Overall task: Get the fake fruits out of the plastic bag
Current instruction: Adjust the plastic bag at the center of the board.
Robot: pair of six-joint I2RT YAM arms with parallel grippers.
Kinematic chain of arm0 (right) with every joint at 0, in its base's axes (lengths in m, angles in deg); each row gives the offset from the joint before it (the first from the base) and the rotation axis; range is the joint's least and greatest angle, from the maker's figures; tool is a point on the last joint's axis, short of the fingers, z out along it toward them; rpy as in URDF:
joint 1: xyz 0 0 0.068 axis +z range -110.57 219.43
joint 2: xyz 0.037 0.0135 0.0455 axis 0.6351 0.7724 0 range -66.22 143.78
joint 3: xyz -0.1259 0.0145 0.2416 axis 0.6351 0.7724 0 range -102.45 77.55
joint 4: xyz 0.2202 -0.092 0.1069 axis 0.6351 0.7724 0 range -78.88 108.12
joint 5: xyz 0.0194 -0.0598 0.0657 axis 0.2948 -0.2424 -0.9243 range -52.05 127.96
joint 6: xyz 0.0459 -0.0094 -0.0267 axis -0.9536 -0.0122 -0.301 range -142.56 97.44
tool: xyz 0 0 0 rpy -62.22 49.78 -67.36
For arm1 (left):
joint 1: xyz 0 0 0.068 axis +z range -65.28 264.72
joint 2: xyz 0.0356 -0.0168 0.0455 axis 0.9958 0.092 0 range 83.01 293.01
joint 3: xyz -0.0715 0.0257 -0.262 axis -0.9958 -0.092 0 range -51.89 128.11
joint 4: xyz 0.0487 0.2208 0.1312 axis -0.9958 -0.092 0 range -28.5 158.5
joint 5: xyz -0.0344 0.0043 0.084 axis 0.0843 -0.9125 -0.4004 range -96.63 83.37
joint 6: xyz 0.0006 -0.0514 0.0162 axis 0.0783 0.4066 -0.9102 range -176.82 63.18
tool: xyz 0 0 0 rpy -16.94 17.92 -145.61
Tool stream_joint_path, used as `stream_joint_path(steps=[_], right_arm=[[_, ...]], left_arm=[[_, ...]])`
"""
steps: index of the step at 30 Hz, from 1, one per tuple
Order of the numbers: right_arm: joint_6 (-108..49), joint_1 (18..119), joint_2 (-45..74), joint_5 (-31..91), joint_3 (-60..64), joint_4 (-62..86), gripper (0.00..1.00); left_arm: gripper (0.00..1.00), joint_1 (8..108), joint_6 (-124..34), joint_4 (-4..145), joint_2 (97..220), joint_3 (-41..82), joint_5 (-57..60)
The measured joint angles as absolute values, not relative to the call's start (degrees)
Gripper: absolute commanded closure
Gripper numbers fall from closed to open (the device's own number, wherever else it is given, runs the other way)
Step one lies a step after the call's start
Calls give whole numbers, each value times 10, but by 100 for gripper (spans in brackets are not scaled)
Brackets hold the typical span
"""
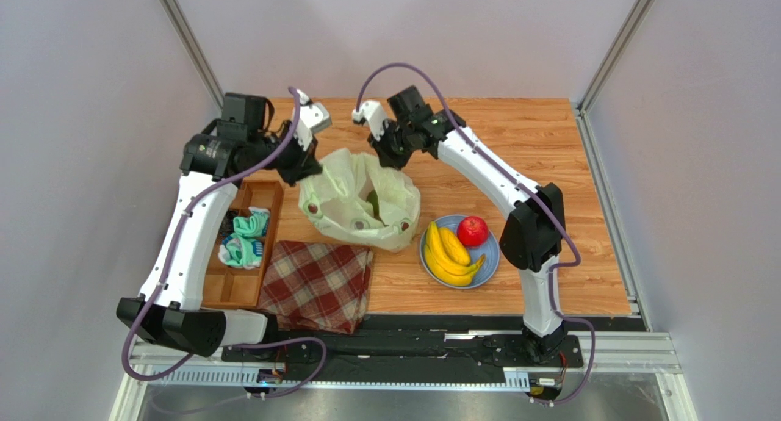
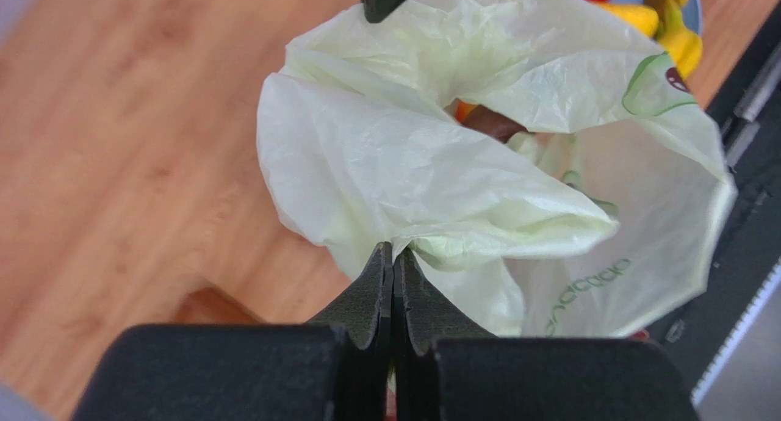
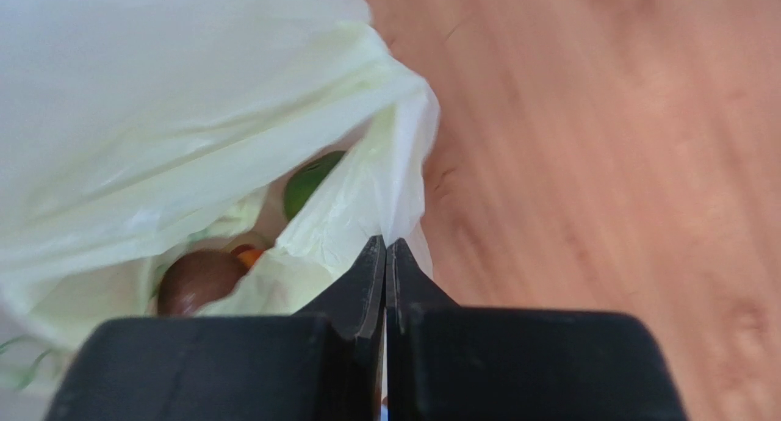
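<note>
Plate (image 1: 493, 244) holds one banana bunch (image 1: 446, 253) and one red fruit (image 1: 472, 231).

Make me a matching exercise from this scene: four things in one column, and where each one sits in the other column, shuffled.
Things: 1 banana bunch; 2 green fruit; 3 teal cloths; 4 plaid cloth
Places: A in the wooden tray; B flat on the table; C on the blue plate; D inside the plastic bag
Pairs: 1-C; 2-D; 3-A; 4-B
</note>
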State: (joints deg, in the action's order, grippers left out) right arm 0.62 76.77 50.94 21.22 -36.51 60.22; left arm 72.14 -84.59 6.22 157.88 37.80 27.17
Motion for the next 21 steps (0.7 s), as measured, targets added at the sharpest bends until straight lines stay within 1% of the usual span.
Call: stream_joint_path(steps=[3, 6, 8, 10, 13, 14, 16, 19, 20, 21], right_arm=[[2, 756, 495, 206, -436, 594, 100], [-4, 748, 437, 194, -438, 587, 100], [-6, 748, 380, 177, -410, 584, 100], [-7, 750, 296, 154, -330, 569, 100], [-7, 753, 204, 123, -196, 560, 100], [-7, 753, 190, 116, -160, 565, 96], [-7, 754, 175, 107, -85, 564, 84], [-5, 754, 211, 115, 34, 564, 77], [-4, 754, 228, 120, 55, 569, 70], [-3, 754, 246, 124, 72, 580, 67]], left_arm=[[100, 722, -853, 73, 1588, 481, 260], [100, 722, -874, 90, 1562, 523, 250], [100, 722, -892, 97, 1525, 505, 239], [100, 722, -909, 98, 1477, 453, 227], [100, 722, -924, 79, 1413, 365, 218], [100, 722, -925, 76, 1397, 336, 216], [83, 721, -917, 76, 1365, 261, 211], [66, 722, -894, 80, 1360, 166, 190], [53, 722, -889, 79, 1369, 147, 183], [48, 722, -883, 81, 1381, 132, 175]])
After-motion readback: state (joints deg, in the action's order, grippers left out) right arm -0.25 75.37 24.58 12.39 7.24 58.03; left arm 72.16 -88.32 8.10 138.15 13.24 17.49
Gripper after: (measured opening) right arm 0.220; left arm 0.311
